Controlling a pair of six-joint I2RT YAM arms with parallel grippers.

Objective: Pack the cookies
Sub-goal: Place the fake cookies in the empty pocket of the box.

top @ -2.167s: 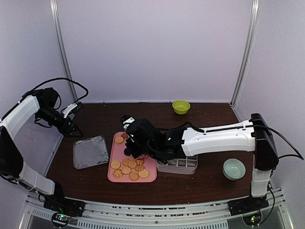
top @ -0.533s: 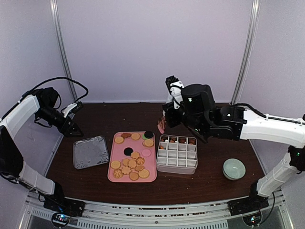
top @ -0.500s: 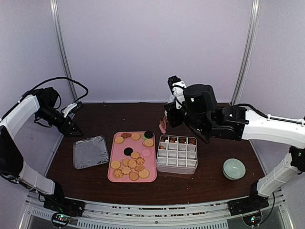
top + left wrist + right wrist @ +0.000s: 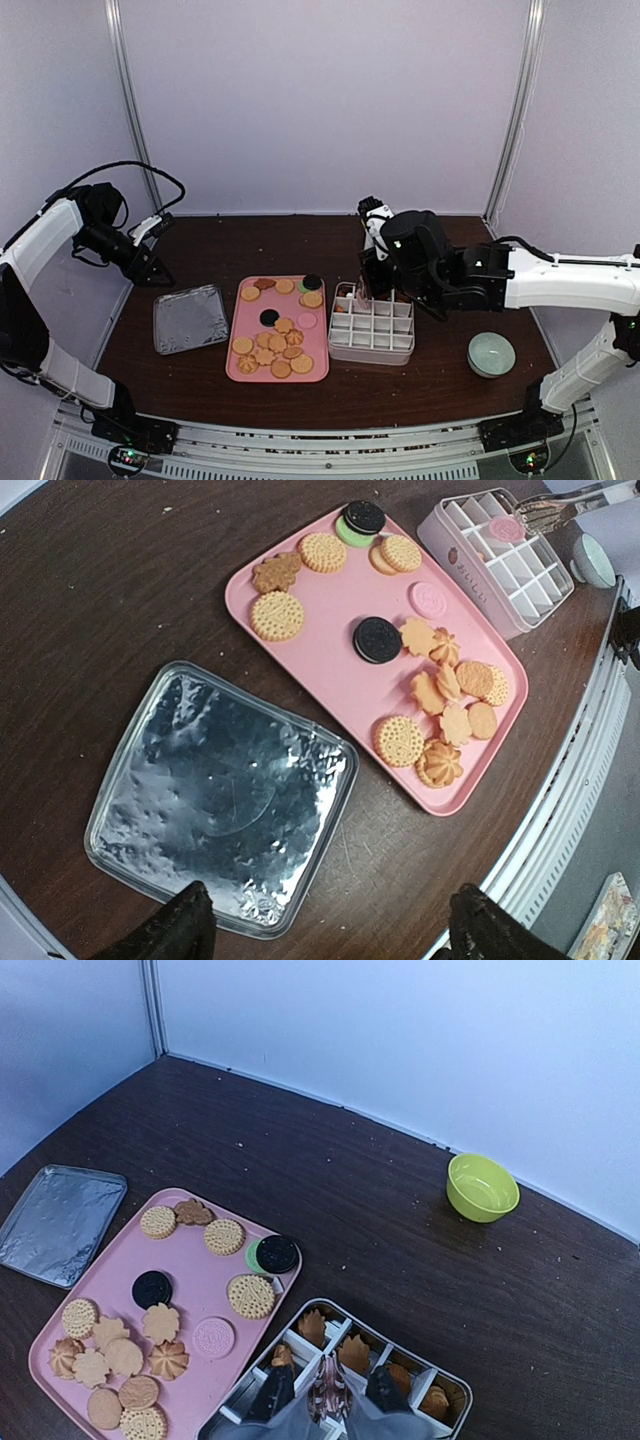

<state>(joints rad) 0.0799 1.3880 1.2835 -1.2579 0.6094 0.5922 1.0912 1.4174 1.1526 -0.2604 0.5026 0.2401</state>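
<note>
At the far left, the left claw (image 4: 330,895) is hanging with its jaws spread wide and gripping nothing. In the overhead view it is at about 10 o'clock from the foil tray (image 4: 220,800) and well apart from the work. At 3 o'clock from the foil, the loose cookies (image 4: 432,692) are lying flat on the pink tray (image 4: 325,605), most of them bunched toward its 6 o'clock end. At 3 o'clock again, just beside that tray, the divided box (image 4: 370,352) is sitting with a few cookies standing on edge in its back row.

The right claw (image 4: 368,272) is reaching down over the box's 11 o'clock corner. It appears to be clenching the metal tongs (image 4: 546,510), whose tips are pinching one pinkish cookie (image 4: 507,528). That cookie is hanging straight below the claw, on edge, low over the back-left cells. Whether it is touching a divider I cannot tell. In the right wrist view its thin edge is running from 12 to 6 o'clock, seemingly in line with the slot beneath. I am therefore judging that the coming move is a straight lowering with no twist. The right arm is by far the nearer.
</note>
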